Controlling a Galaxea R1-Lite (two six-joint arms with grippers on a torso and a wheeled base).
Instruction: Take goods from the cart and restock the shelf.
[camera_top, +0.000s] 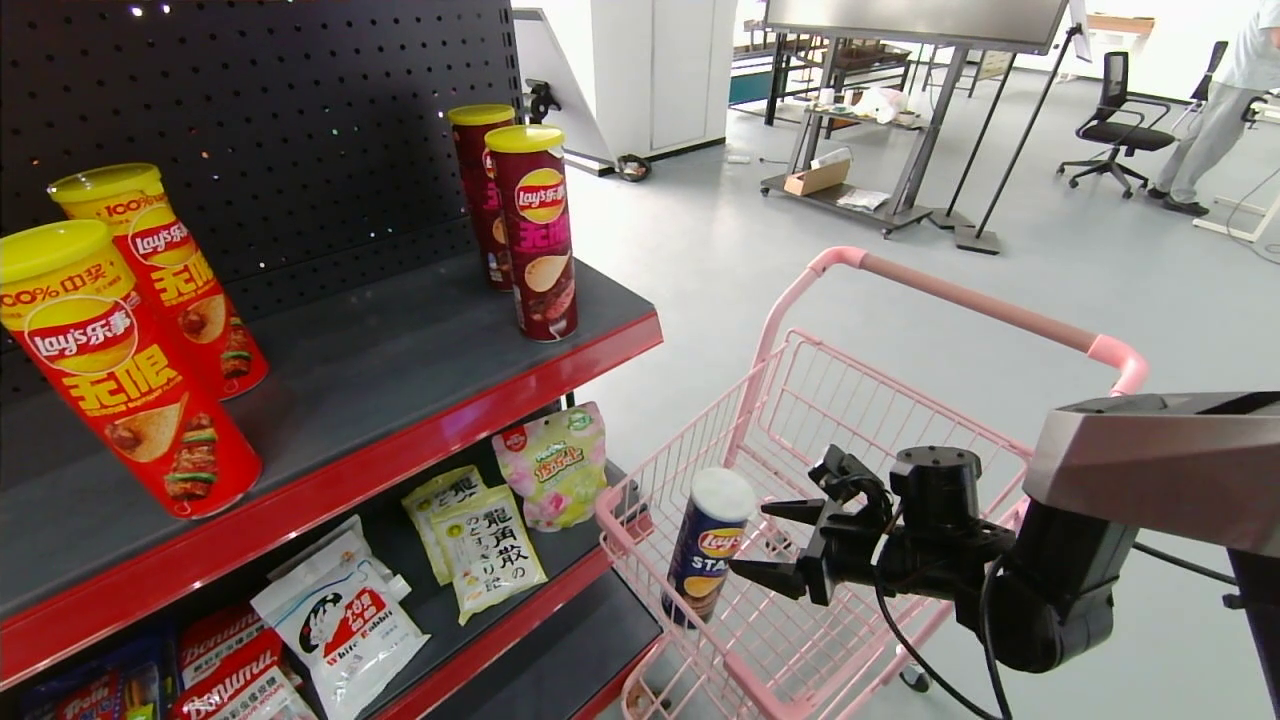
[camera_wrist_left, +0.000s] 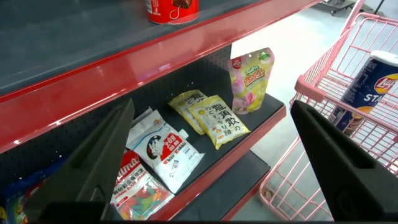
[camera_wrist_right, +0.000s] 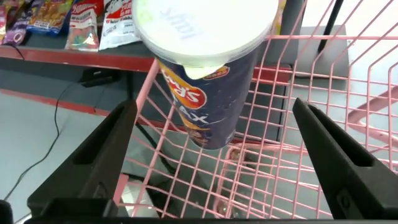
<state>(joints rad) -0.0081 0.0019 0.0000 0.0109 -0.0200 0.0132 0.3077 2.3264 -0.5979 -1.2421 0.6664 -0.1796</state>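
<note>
pink cart wire half screens the blue can.

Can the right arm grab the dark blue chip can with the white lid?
Probably yes: the open right gripper is beside the dark blue chip can in the pink wire cart, nothing between them.

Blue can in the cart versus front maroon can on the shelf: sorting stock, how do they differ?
The blue can has a white lid; the front maroon can has a yellow one. The blue can sits in the pink cart, by the open right gripper; the maroon can stands on the top shelf. Both are tall upright tubes.
</note>
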